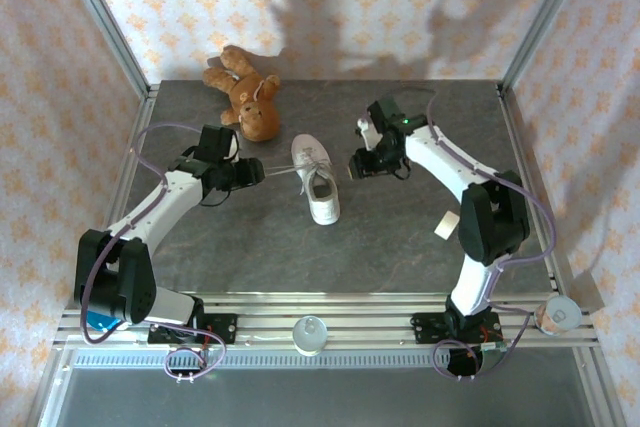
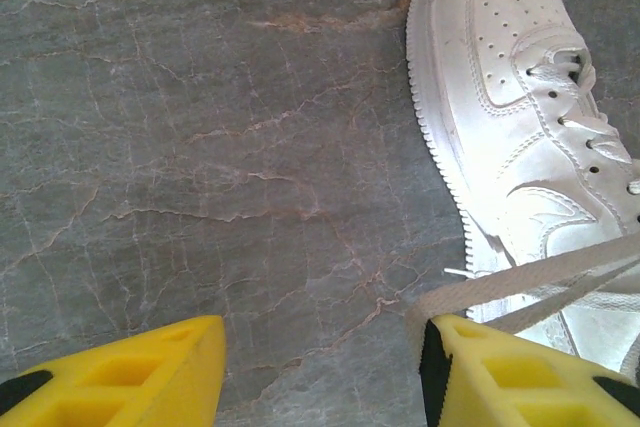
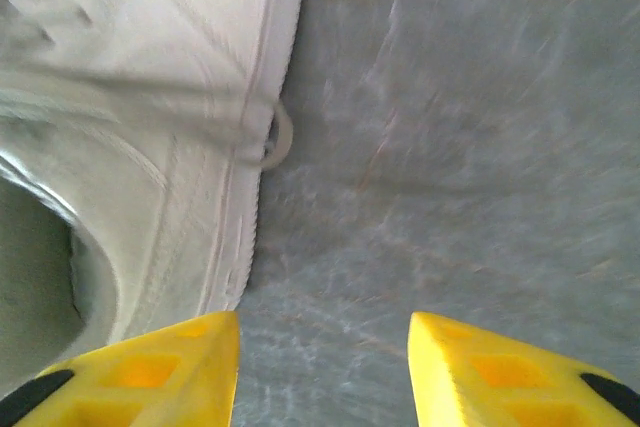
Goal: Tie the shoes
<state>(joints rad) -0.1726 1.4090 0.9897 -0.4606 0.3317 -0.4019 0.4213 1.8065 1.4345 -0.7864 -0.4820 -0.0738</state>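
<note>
The white shoe (image 1: 318, 183) lies in the middle of the table, toe toward the back. In the left wrist view the shoe (image 2: 520, 117) is at the upper right, and a flat white lace (image 2: 520, 282) runs from it and rests on the tip of the right yellow finger (image 2: 500, 372). My left gripper (image 2: 322, 347) is open, with bare table between its fingers; it sits just left of the shoe (image 1: 256, 172). My right gripper (image 3: 325, 332) is also open and holds nothing, hovering just right of the shoe (image 1: 358, 165). The blurred shoe side (image 3: 150, 147) is at the left of the right wrist view.
A brown teddy bear (image 1: 246, 93) lies at the back left, close behind the left arm. A small pale object (image 1: 446, 227) rests on the table by the right arm's upright link. Metal frame posts (image 1: 105, 22) stand at the back corners.
</note>
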